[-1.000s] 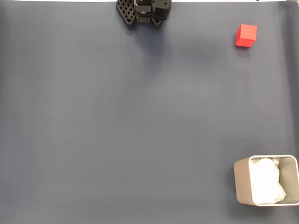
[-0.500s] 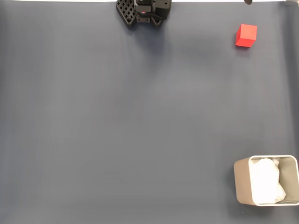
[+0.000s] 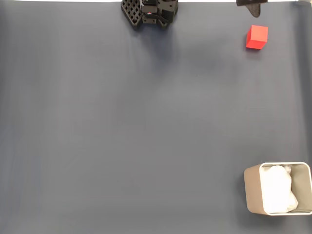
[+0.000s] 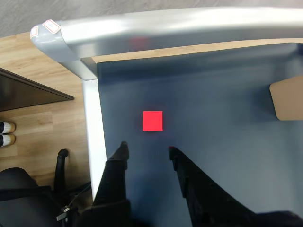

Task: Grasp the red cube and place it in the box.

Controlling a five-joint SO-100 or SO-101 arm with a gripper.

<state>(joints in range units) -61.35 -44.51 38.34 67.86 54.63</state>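
The red cube point(image 3: 257, 37) sat on the dark grey tabletop point(image 3: 146, 126) near its far right corner in the fixed view, exactly where it had been a second before. What had changed was up at the top edge: a dark tip of the tool point(image 3: 251, 7) had pushed into the picture just above the cube, where half a second earlier only a sliver showed. In the wrist view the tool point(image 4: 147, 150) hung above the tabletop with its two black fingers point(image 4: 118, 158) spread apart and nothing between them, the cube point(image 4: 152, 120) lying just beyond the fingertips and apart from them. The box point(image 3: 278, 188), with its white lining, stood well away from the cube at the near right corner, unmoved. The arm's black base point(image 3: 149, 12) sat at the top edge, left of the cube.
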